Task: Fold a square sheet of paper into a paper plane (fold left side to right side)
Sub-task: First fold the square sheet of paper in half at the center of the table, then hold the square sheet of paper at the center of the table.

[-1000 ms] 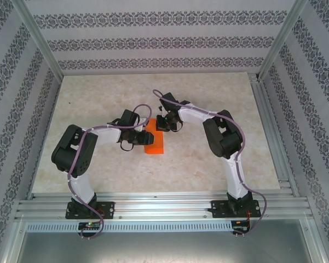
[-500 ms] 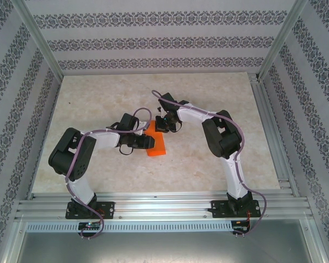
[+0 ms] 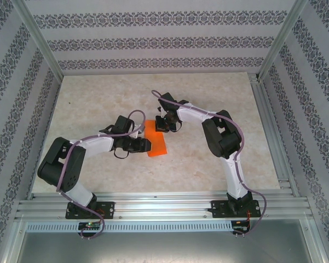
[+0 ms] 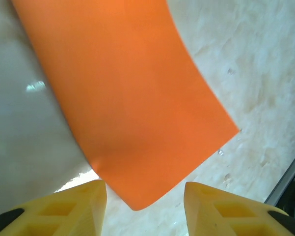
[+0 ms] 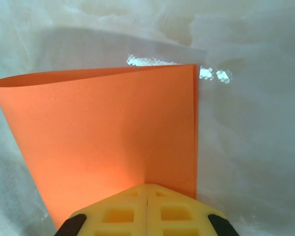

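Note:
The square sheet of paper (image 3: 158, 145) is bright orange and lies folded over on itself at the table's middle. In the right wrist view the paper (image 5: 103, 128) has its top layer bowed up at the left and its edges lined up at the right. My right gripper (image 5: 147, 186) is shut, its joined tips resting on top of the sheet; from above the right gripper (image 3: 163, 127) sits at the paper's far end. My left gripper (image 4: 145, 194) is open, with the paper's (image 4: 132, 98) rounded corner just ahead of the gap and touching neither finger. From above, the left gripper (image 3: 146, 145) is at the sheet's left edge.
The marble-patterned table (image 3: 219, 159) has bare room all round the paper. Metal rails (image 3: 164, 205) run along the near edge and down the right side. Patterned walls close in the back and both sides.
My left arm has drawn back towards the near left and its jaws have widened, coming off the paper. The right gripper has stayed put on the sheet.

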Robot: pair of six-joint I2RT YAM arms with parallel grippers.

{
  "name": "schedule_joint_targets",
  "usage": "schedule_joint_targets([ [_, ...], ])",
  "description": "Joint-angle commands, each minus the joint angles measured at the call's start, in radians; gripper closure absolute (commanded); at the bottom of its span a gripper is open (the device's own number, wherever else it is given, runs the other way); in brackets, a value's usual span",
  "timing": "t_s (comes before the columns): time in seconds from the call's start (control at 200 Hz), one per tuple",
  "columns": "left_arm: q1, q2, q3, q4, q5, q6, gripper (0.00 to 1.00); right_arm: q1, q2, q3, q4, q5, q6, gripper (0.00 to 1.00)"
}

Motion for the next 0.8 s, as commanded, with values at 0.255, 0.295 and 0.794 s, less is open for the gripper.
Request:
schedule_joint_targets([
  [0.255,0.064,0.163,0.2,0.032,0.06,-0.052,0.66,-0.002,0.064,-0.002,-0.059,0.115,-0.034,0.95],
  [0.295,0.064,0.188,0.21,0.049,0.07,-0.058,0.66,-0.002,0.064,-0.003,-0.059,0.115,-0.034,0.95],
  [0.794,0.055,0.324,0.169,0.085,0.027,-0.039,0.68,-0.001,0.028,0.013,-0.039,0.092,-0.044,0.95],
])
